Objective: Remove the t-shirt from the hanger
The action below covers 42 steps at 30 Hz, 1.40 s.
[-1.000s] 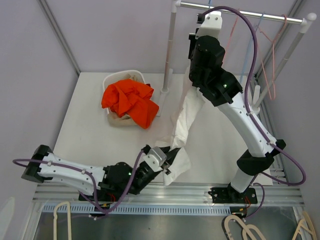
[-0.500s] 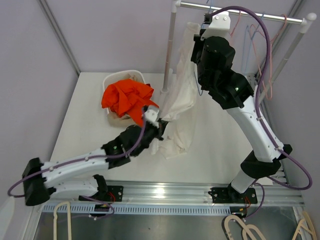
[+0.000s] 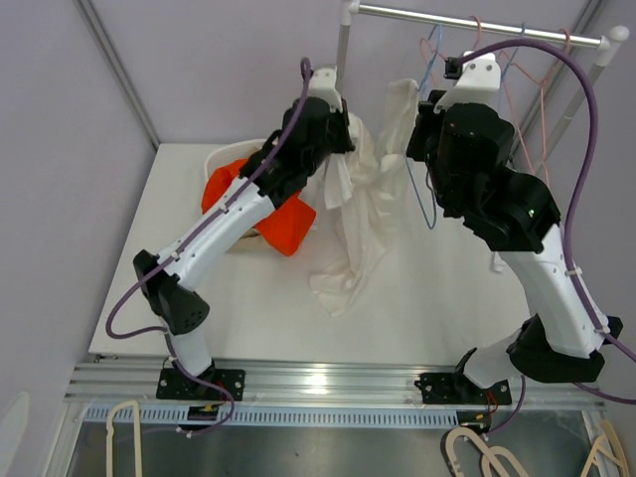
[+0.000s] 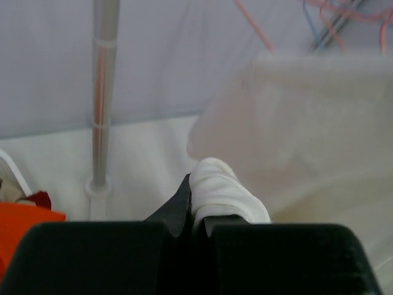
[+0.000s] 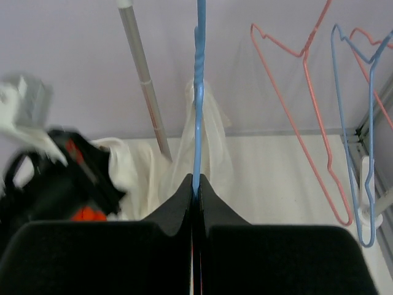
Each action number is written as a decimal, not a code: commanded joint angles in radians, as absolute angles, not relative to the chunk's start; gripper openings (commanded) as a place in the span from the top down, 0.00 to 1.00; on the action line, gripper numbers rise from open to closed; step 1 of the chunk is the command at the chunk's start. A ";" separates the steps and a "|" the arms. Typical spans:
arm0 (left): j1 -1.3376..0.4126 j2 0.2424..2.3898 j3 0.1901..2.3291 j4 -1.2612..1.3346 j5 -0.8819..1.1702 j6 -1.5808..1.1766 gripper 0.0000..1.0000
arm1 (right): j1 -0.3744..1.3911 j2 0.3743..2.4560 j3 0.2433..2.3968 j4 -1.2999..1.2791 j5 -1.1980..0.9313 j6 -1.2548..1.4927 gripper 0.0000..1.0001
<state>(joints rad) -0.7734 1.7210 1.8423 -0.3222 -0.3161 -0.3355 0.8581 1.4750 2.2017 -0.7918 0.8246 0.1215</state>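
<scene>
In the overhead view the left arm (image 3: 214,234) climbs from its base at the lower left and bends at an elbow near the left edge of the counter (image 3: 437,288). From there it stretches diagonally to the upper centre. It passes over a white basket (image 3: 221,157) holding an orange cloth (image 3: 288,224). Its wrist is beside the rack's upright pole (image 3: 344,50). The left fingers (image 4: 181,206) are clenched on a bunched fold of the white t-shirt (image 3: 363,214), which pokes out between their tips.

The t-shirt hangs in the upper centre between the two wrists. Its lower end trails down and lies crumpled on the counter at mid-frame. In the right wrist view its top gathers around the wire of a blue hanger (image 5: 198,92).

The right arm (image 3: 542,268) rises from its base at the lower right and leans leftward. Its wrist is just under the rail (image 3: 477,22). The right fingers (image 5: 184,196) are pinched tight on the blue hanger. Pink hangers (image 5: 296,123) dangle to the right.
</scene>
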 commanded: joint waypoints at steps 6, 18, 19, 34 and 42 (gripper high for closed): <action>-0.660 1.965 2.442 -0.653 -0.268 -0.367 0.99 | 0.942 1.359 2.152 -1.066 0.743 0.294 1.00; -0.604 1.832 2.186 -0.588 -0.200 -0.402 0.99 | 1.031 1.180 2.065 -1.172 0.773 0.379 1.00; -0.615 1.812 2.190 -0.584 -0.201 -0.390 0.99 | 1.032 1.183 2.019 -1.132 0.835 0.359 1.00; -0.559 1.428 2.206 -0.166 -0.387 -0.089 0.99 | 0.947 1.408 2.123 -0.621 0.925 0.005 1.00; -0.333 1.670 2.549 -0.268 -0.186 -0.192 0.99 | 0.775 1.512 2.196 -0.505 0.825 -0.064 1.00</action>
